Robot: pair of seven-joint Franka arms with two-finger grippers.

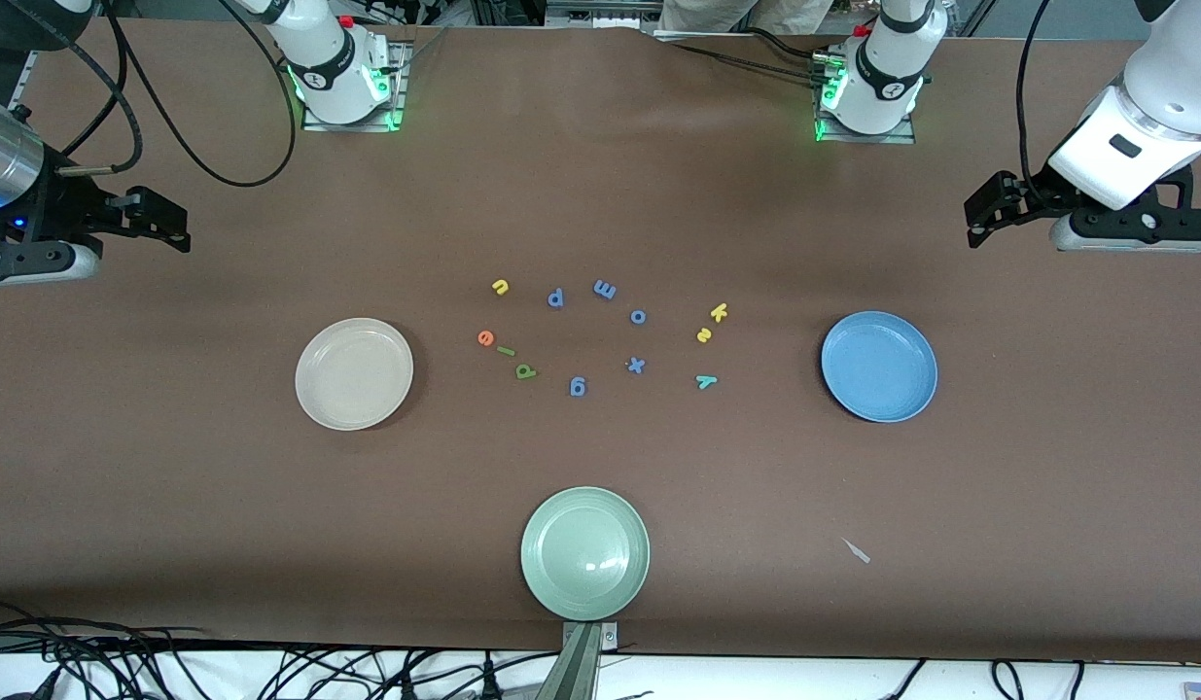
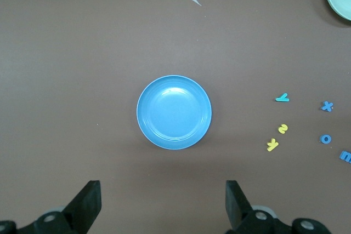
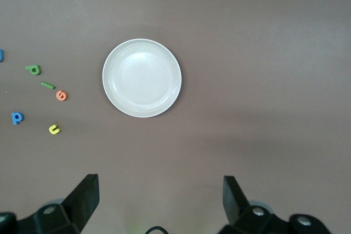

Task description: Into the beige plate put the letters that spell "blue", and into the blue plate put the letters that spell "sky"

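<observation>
You hadn't started yet: beige plate [image 1: 354,373] and blue plate [image 1: 879,367] sat bare, all the letters loose between them, left gripper [image 2: 163,204] and right gripper [image 3: 160,198] both spread wide, holding nothing.

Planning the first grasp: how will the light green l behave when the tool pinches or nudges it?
The light green l is a thin flat bar, so it probably slides rather than rolls. It looks very light, likely skidding if nudged. Lying flush on the table, it offers little edge to pinch.

Lying flat between beige plate [image 1: 354,373] and blue plate [image 1: 879,367], among other letters: b [image 1: 525,371], l [image 1: 506,351], u [image 1: 501,287], e [image 1: 485,337]; s [image 1: 703,334], k [image 1: 719,312], y [image 1: 706,381].
</observation>
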